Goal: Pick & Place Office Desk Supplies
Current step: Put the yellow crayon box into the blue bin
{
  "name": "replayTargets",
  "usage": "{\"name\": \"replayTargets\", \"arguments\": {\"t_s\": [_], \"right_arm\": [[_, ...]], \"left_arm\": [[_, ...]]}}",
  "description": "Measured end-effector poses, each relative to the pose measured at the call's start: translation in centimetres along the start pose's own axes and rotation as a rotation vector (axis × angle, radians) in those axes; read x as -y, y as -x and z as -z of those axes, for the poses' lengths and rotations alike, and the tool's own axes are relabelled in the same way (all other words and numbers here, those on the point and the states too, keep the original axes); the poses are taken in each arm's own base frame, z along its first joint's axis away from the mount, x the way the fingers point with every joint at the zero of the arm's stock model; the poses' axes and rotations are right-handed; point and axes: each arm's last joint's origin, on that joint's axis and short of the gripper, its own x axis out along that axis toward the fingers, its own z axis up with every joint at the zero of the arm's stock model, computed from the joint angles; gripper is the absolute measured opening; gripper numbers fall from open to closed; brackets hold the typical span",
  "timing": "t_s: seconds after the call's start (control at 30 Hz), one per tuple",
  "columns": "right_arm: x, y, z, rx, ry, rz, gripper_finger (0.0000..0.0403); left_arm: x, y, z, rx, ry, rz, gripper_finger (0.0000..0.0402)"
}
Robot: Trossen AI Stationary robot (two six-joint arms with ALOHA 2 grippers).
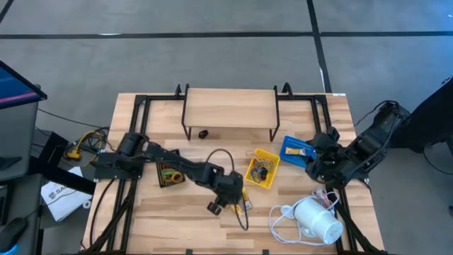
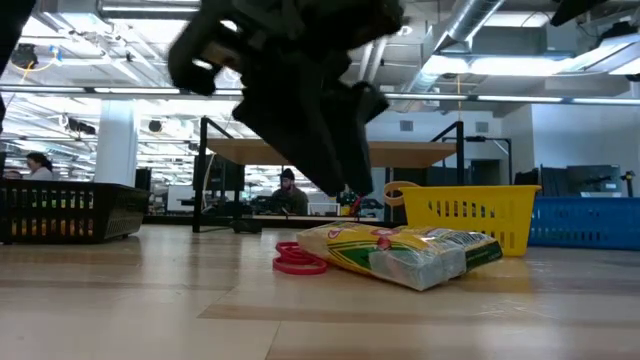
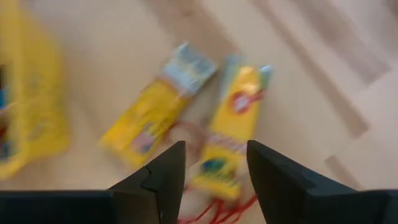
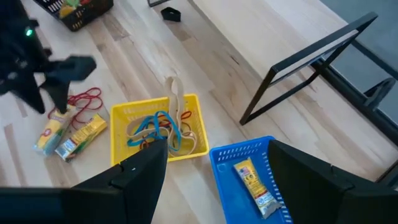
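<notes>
Sorting is partly done — rubber bands (image 4: 157, 129) lie in the yellow tray (image 4: 189, 149), frame centre. Two yellow packets (image 3: 186, 112) remain on the tabletop (image 1: 177, 219), mid-frame, under the left gripper (image 3: 214, 163), jaws apart, empty.

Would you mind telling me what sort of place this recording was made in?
Probably a large open lab or workshop: exposed ducts and strip lights run overhead, workbenches stretch back behind the wooden table, and a person sits at one.
</notes>
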Motion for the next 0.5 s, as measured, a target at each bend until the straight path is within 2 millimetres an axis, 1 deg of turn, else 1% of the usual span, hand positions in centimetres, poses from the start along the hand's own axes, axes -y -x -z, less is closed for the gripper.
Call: {"name": "replayTargets", "arguments": {"t_s": [0.1, 0.2, 0.27, 0.5], "right_arm": [[-0.1, 0.0, 0.0, 0.003, -0.012, -0.011, 0.0274], [-0.3, 0.0, 0.0, 0.005, -0.017, -0.021, 0.0274], [-0.4, 0.0, -0.1, 0.007, -0.024, -0.028, 0.0274], [-0.4, 0.0, -0.1, 0.005, -0.029, -0.035, 0.0274]], "left_arm": [[0.3, -0.9, -0.4, -0.024, -0.03, 0.05, 0.0172], [0.4, -1.9, -0.1, -0.044, -0.037, 0.08, 0.0176], [0.3, -2.1, -0.3, -0.029, -0.044, 0.074, 0.0178], [0.3, -3.8, -0.1, -0.028, -0.071, 0.044, 0.0179]]}}
